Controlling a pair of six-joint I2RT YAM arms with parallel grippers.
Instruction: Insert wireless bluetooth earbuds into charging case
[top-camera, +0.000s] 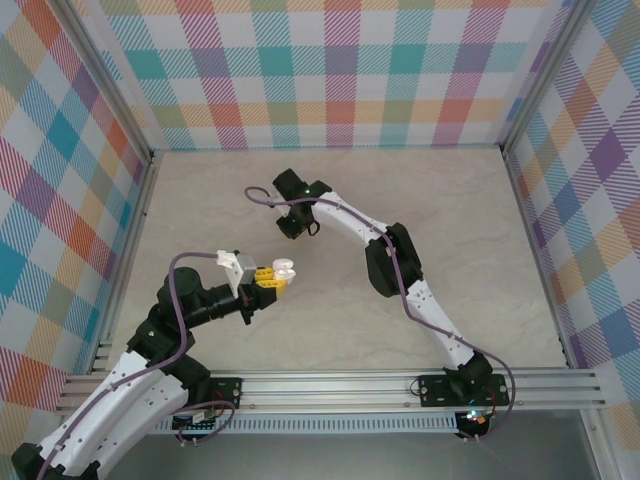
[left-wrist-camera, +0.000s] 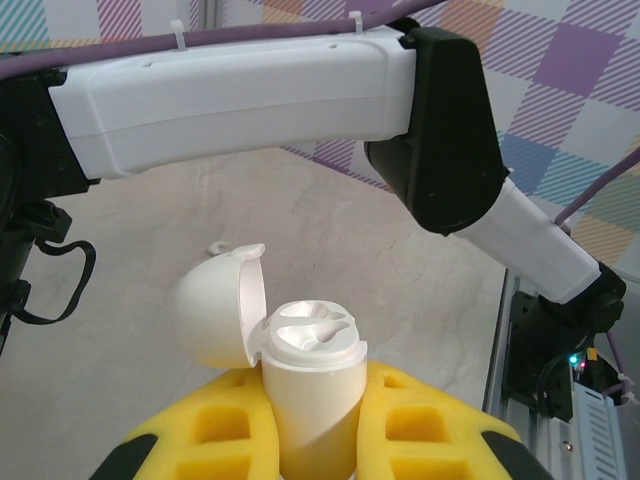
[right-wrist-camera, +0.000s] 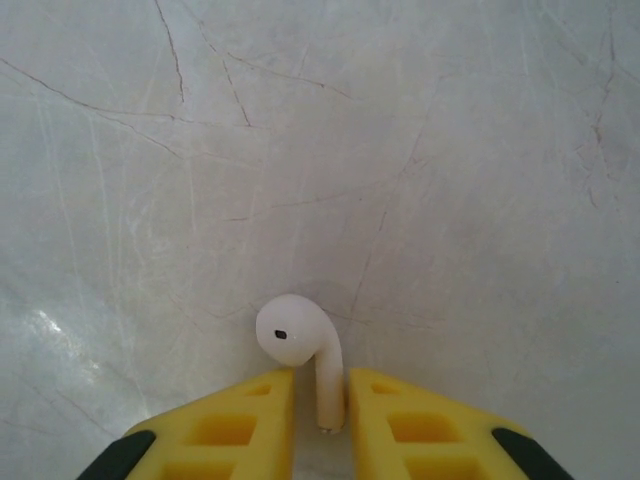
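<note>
Marbled table (right-wrist-camera: 420, 150), earbud (right-wrist-camera: 290, 335) at right hand (right-wrist-camera: 320, 380)

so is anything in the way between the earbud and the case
Nothing visible. The earbud lies on the table between the right gripper's fingers, and the case in the left gripper has its lid swung open, sockets exposed.

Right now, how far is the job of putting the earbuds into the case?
Done: the left pincer is shut on the white case, its lid open. Its slots are empty. In hand: the right pincer flanks the stem of a white earbud lying on the table; a grip is unclear. Left: lift it and seat it in the case.
</note>
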